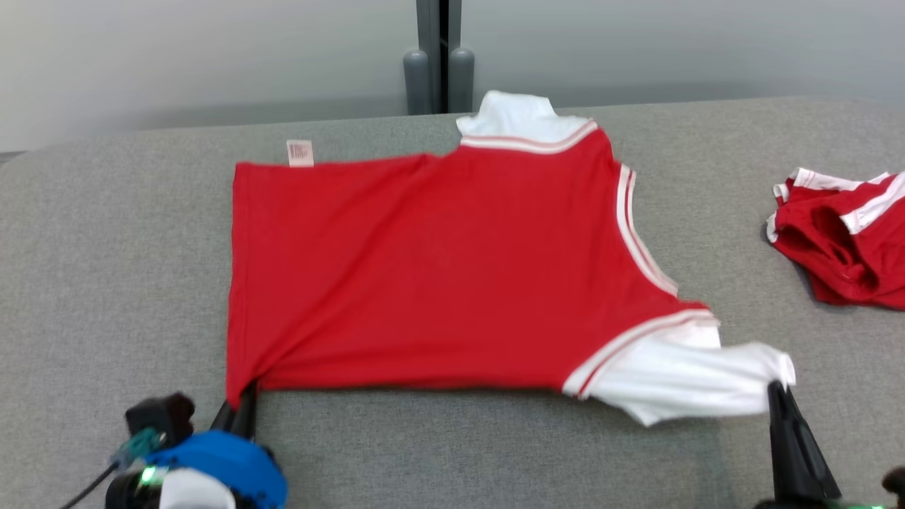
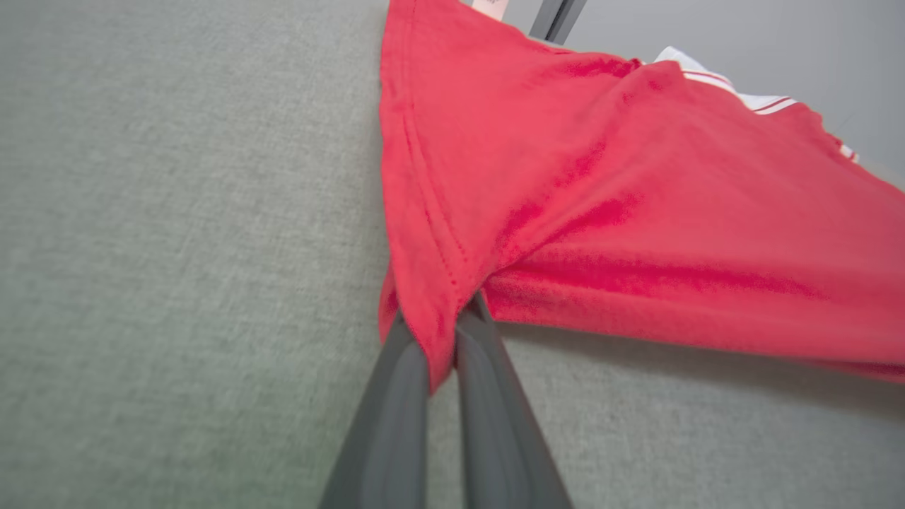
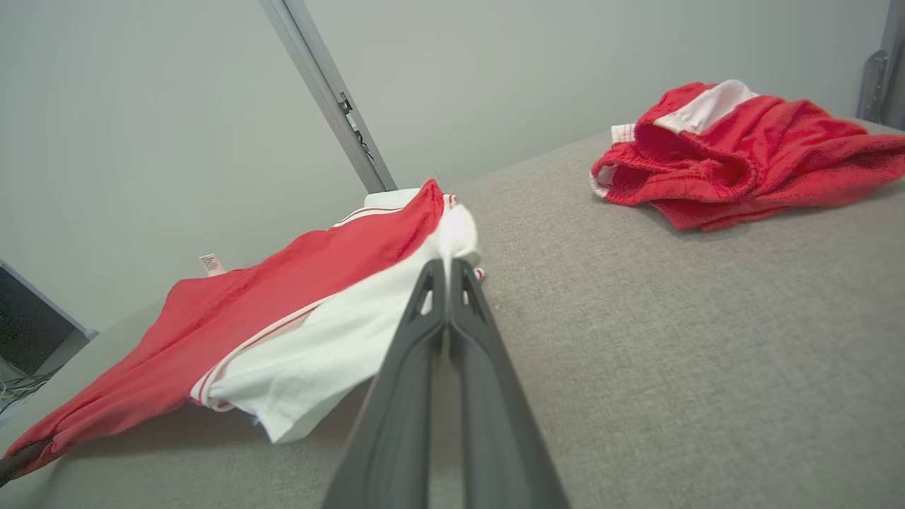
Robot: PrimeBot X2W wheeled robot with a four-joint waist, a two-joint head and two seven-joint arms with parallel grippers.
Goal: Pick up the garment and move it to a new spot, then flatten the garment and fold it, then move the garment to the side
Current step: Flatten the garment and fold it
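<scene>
The garment (image 1: 438, 268) is a red shirt with white sleeves and striped trim, spread across the grey table with its near edge lifted a little. My left gripper (image 1: 244, 397) is shut on its near-left hem corner; in the left wrist view the red cloth (image 2: 565, 177) is pinched between the dark fingers (image 2: 396, 396) of that gripper (image 2: 444, 332). My right gripper (image 1: 778, 387) is shut on the tip of the near white sleeve (image 1: 693, 385). In the right wrist view the sleeve (image 3: 332, 346) hangs from the gripper (image 3: 447, 267).
A second red and white garment (image 1: 845, 237) lies crumpled at the table's right edge, also in the right wrist view (image 3: 735, 155). A grey post (image 1: 438, 56) stands behind the table's far edge. Bare grey tabletop (image 1: 106, 247) lies to the left and in front.
</scene>
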